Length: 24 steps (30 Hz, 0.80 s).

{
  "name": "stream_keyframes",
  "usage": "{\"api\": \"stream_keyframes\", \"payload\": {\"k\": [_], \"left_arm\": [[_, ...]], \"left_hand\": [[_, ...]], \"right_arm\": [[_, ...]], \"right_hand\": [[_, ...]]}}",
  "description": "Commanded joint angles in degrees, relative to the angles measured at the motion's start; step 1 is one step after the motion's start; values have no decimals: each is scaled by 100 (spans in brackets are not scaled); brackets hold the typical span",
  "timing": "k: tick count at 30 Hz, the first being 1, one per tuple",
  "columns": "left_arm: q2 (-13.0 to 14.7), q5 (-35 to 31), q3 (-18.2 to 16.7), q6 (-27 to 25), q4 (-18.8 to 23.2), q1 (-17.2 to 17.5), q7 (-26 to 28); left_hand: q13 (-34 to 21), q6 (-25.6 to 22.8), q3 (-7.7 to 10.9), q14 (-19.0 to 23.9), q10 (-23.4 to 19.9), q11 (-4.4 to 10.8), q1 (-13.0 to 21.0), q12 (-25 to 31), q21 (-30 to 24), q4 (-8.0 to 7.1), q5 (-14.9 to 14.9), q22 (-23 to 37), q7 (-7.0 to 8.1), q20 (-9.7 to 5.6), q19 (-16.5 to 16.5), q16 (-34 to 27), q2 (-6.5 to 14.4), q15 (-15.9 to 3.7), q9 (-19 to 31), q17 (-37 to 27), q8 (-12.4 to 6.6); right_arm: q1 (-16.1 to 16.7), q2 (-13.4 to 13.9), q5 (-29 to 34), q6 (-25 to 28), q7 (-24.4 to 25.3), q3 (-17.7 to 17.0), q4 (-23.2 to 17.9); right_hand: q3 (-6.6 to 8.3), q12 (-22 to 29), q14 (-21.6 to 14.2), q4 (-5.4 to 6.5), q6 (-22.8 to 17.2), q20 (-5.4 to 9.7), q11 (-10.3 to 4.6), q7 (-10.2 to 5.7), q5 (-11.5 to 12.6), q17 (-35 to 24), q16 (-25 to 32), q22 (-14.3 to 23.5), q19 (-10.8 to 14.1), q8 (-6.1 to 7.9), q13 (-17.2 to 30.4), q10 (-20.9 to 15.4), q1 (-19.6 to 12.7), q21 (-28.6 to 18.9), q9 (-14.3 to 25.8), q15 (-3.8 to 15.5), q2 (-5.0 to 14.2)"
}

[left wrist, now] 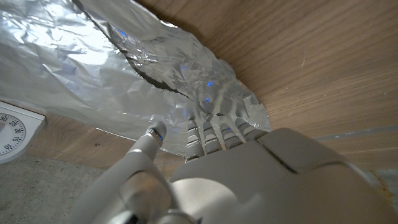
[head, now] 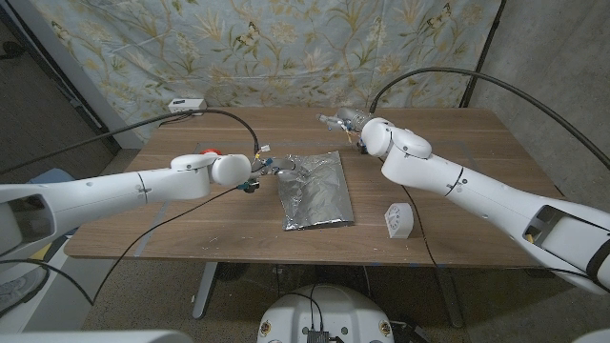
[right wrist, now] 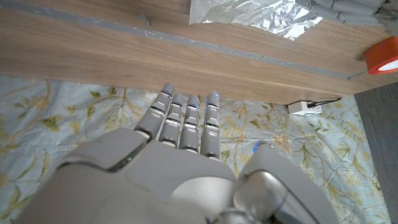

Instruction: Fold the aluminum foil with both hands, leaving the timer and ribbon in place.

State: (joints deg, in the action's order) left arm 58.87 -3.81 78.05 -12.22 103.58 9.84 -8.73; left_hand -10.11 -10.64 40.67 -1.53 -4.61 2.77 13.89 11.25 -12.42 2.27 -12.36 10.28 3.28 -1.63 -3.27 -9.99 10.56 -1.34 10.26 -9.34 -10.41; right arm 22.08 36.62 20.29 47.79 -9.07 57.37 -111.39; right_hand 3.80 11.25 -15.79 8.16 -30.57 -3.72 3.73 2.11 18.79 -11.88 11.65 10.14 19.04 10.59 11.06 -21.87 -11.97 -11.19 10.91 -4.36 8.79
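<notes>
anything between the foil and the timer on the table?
Nothing. In the head view the stretch between the aluminum foil and the white timer is bare wooden table. The left wrist view also shows bare wood between them.

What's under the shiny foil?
The foil lies on the wooden table. The left hand has its fingertips tucked under one lifted corner. Anything else beneath is covered, so I can't tell.

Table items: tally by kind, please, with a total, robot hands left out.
Aluminum foil sheet: 1
White timer: 1
Red ribbon roll: 1
White box with a cable, at the table's far edge: 1
Total: 4
</notes>
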Motion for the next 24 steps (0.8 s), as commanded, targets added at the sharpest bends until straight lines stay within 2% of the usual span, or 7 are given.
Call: {"api": "stream_keyframes", "payload": {"k": [1,11,15,16,17,24], "left_arm": [[37,81,-14,-88,74,30,60],[5,112,-29,-77,24,36,91],[-9,125,-29,-27,-21,27,68],[-12,141,-32,-33,-26,27,59],[-12,147,-32,-27,-32,27,52],[-25,174,-43,-21,-67,30,45]], "left_hand": [[-14,-18,-14,13,-11,2,48,10,7,-3,6,9,10,5,37,-24,-5,-6,20,-17,-17],[-15,-18,-22,12,-13,1,53,9,11,-8,6,9,7,6,38,-21,-4,2,20,-16,-16],[-15,-11,-25,14,-12,-6,56,8,12,-9,6,10,6,7,39,-20,-3,1,20,-16,-14],[-15,-12,-26,15,-12,-6,57,8,13,-10,6,10,7,8,39,-21,-3,4,20,-16,-14],[-15,-11,-27,16,-13,-7,58,8,14,-10,6,10,9,9,38,-21,-3,6,20,-16,-14],[-15,-10,-31,15,-18,-2,63,9,16,-13,5,10,8,8,40,-19,-2,2,20,-15,-14]], "right_arm": [[52,161,1274,22,-321,466,-249],[151,125,1809,-141,-529,575,-51],[194,76,1949,-177,-618,583,63],[200,71,1987,-199,-634,589,90],[223,53,2002,-216,-626,574,121],[304,0,2071,-504,-641,542,390]], "right_hand": [[28,-13,25,68,84,46,-99,-37,-48,-25,0,9,-100,-15,13,-4,76,28,-11,62,116],[91,4,191,73,213,102,-188,-163,-94,-14,-41,-3,-418,-15,-4,-86,131,98,-25,62,86],[182,13,325,47,302,104,-318,-311,-147,8,-44,-18,-944,6,-26,-212,155,150,-35,88,60],[219,8,421,43,314,3,-333,-342,-171,16,-57,-22,-1222,20,-33,-254,172,165,-37,56,53],[233,5,464,41,325,-23,-395,-382,-179,19,-64,-23,-1304,21,-35,-266,178,164,-38,35,52],[273,-17,594,33,366,-8,-443,-427,-204,28,-82,-27,-1536,20,-40,-263,191,161,-37,29,44]]}}
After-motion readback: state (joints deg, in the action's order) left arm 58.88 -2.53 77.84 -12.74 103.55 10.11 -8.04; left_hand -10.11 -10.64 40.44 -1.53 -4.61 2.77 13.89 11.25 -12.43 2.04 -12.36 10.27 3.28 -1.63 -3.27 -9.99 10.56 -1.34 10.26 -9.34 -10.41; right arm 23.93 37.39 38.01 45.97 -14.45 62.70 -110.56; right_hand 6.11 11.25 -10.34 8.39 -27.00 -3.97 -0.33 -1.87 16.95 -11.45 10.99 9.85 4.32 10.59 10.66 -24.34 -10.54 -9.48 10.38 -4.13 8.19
